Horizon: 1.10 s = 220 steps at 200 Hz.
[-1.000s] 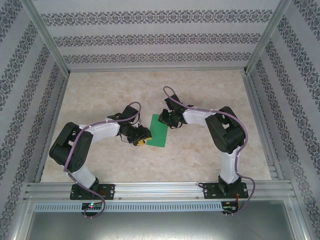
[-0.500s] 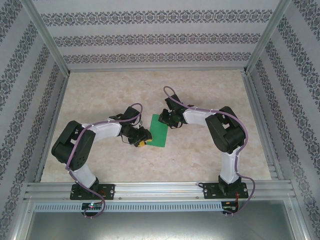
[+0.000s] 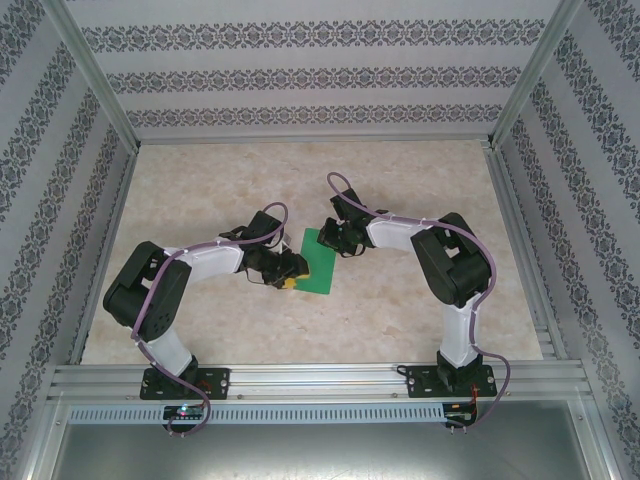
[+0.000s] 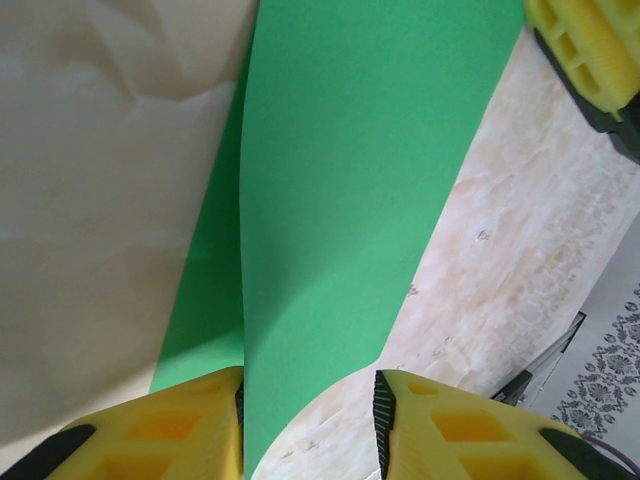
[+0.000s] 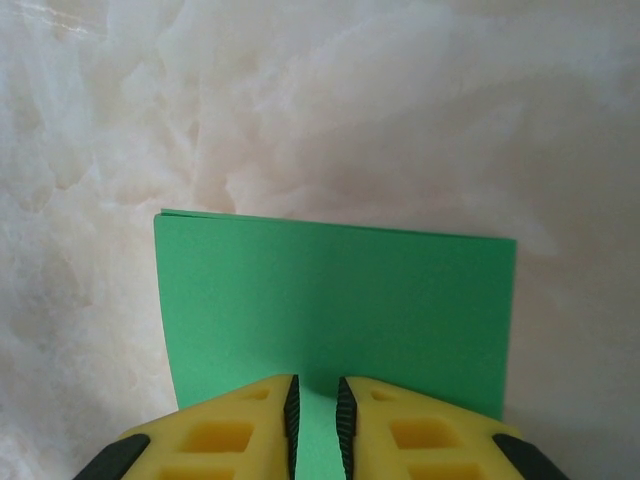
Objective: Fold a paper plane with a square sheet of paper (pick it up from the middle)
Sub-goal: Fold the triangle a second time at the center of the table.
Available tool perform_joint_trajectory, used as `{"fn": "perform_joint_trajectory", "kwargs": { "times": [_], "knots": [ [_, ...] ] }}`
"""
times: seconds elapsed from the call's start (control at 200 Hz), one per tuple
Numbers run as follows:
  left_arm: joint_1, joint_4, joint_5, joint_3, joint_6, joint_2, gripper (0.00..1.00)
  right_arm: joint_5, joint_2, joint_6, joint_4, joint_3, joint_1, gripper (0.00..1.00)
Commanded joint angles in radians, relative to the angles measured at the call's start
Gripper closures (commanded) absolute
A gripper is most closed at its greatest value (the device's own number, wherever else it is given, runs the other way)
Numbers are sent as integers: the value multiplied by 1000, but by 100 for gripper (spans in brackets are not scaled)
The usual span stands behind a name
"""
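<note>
The square sheet of paper (image 3: 322, 262) is bright green and lies folded over at the table's middle. In the left wrist view its upper layer (image 4: 350, 200) curves up off the lower one and runs between my left gripper's (image 4: 308, 385) jaws, against the left pad. Those jaws stand well apart, at the sheet's left edge (image 3: 289, 277). My right gripper (image 3: 333, 240) rests at the sheet's far right corner. Its yellow fingers (image 5: 317, 385) sit a narrow gap apart with their tips down on the flat green paper (image 5: 330, 290), and green shows through the gap.
The beige marble tabletop (image 3: 400, 310) is bare around the sheet. Patterned walls and aluminium rails (image 3: 310, 378) enclose it. The right gripper's yellow finger (image 4: 585, 55) shows at the top right of the left wrist view.
My left gripper has slid a little right and away onto the sheet's left edge, and its jaws have narrowed. The right arm has stayed put.
</note>
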Motion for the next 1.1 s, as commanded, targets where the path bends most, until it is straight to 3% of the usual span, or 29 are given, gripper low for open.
{"fn": "perform_joint_trajectory", "kwargs": {
  "times": [0.0, 0.185, 0.385, 0.56, 0.854, 1.094],
  "knots": [
    [-13, 25, 8, 8, 27, 17, 63, -24, -9, -63, -32, -39, -20, 80],
    [-11, 32, -1, -13, 38, 43, 70, -119, -150, -172, -10, -57, -20, 84],
    [-12, 49, 11, -18, 43, 45, 72, -131, -218, -144, -13, -160, 10, 91],
    [-10, 25, 2, -14, 63, 46, 74, -136, -199, -120, -1, -201, 46, 100],
    [-10, 46, 14, -14, 62, 39, 78, -134, -137, -114, -18, -218, 64, 100],
    [-10, 138, 63, -38, 55, -23, 72, -112, -85, -136, -96, -203, 64, 100]
  ]
}}
